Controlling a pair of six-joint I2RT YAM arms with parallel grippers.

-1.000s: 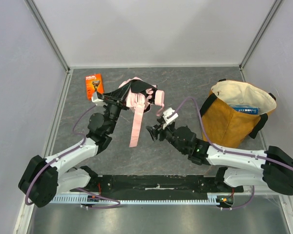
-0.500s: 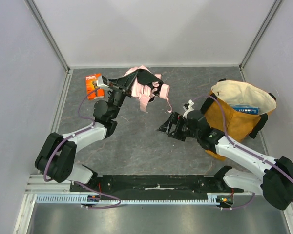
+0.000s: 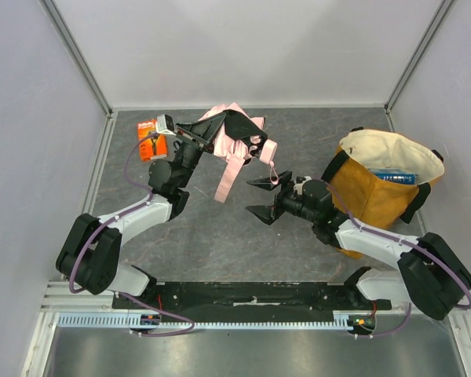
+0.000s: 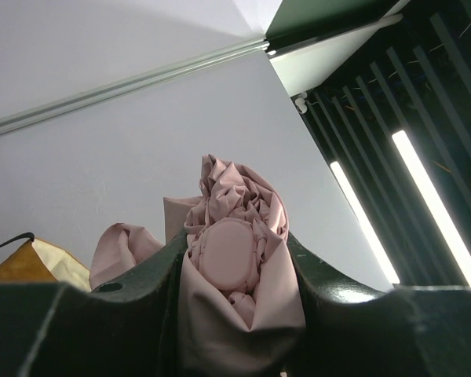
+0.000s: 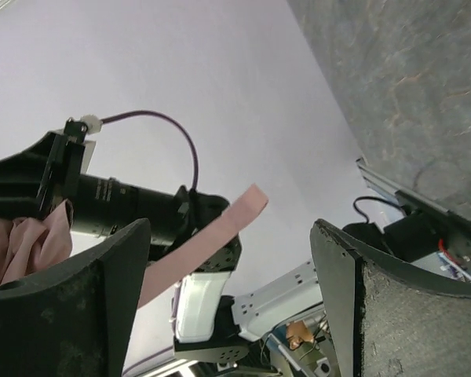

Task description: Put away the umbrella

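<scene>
The pale pink umbrella (image 3: 237, 143) hangs in the air over the back of the table, bunched, with my left gripper (image 3: 220, 130) shut on its folded fabric. In the left wrist view the rounded pink end (image 4: 229, 259) sits squeezed between both fingers of that gripper (image 4: 234, 271). A loose pink strap (image 3: 224, 182) dangles down. The pink handle (image 3: 268, 151) and its wrist loop point right. Just below and to the right of the handle, my right gripper (image 3: 258, 197) stands open and holds nothing. In its wrist view the strap (image 5: 212, 236) shows beyond the open gripper (image 5: 231, 267).
A mustard-yellow tote bag (image 3: 369, 196) stands open at the right with a blue item inside. An orange packet (image 3: 148, 138) lies at the back left, beside the left arm. Grey walls close in the table on three sides.
My left arm has lifted the umbrella up and toward the back. The right gripper has opened wide and turned its fingers back toward the handle.
</scene>
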